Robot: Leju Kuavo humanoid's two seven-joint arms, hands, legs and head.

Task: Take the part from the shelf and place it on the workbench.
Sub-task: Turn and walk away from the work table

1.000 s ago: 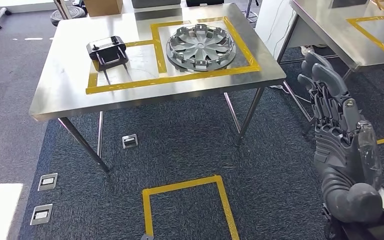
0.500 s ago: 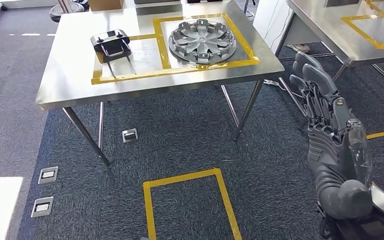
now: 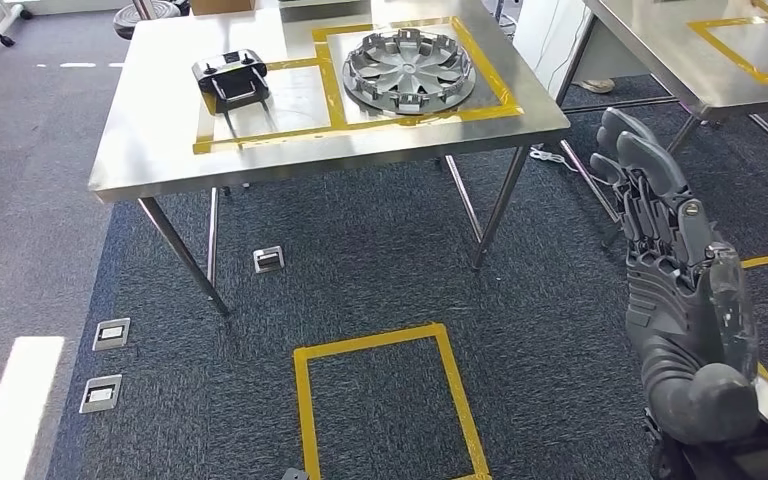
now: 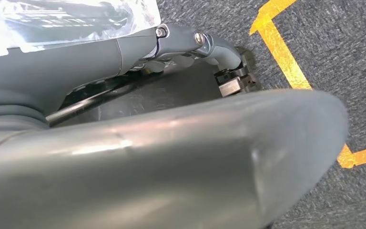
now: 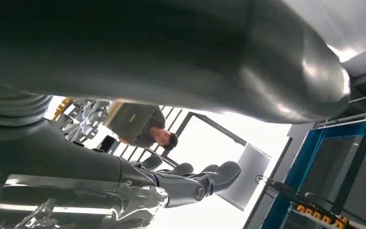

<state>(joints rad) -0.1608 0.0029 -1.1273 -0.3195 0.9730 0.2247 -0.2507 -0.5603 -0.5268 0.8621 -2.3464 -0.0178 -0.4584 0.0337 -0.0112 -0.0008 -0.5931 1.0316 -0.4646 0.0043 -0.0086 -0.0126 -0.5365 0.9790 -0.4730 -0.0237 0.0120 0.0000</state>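
Observation:
My right hand (image 3: 675,290) is raised at the right, fingers stretched up, holding nothing, with clear plastic wrap on its back. The right wrist view shows that clear wrap (image 5: 76,205) below the fingers (image 5: 190,183). The steel workbench (image 3: 150,150) stands ahead, marked with yellow tape boxes. A grey wheel cover (image 3: 409,68) lies in the right box and a black handled part (image 3: 230,78) in the left one. My left hand (image 4: 171,43) hangs over the carpet, fingers bent round a dark grey part with a metal end.
A second steel table (image 3: 680,50) stands at the far right with a narrow gap between the tables. On the carpet in front of me is a yellow tape square (image 3: 390,340), with floor sockets (image 3: 110,333) to the left. A person (image 5: 159,133) is near.
The whole picture has shifted: the camera moved, so the workbench sits higher and a little further right in view. My right hand keeps its raised pose.

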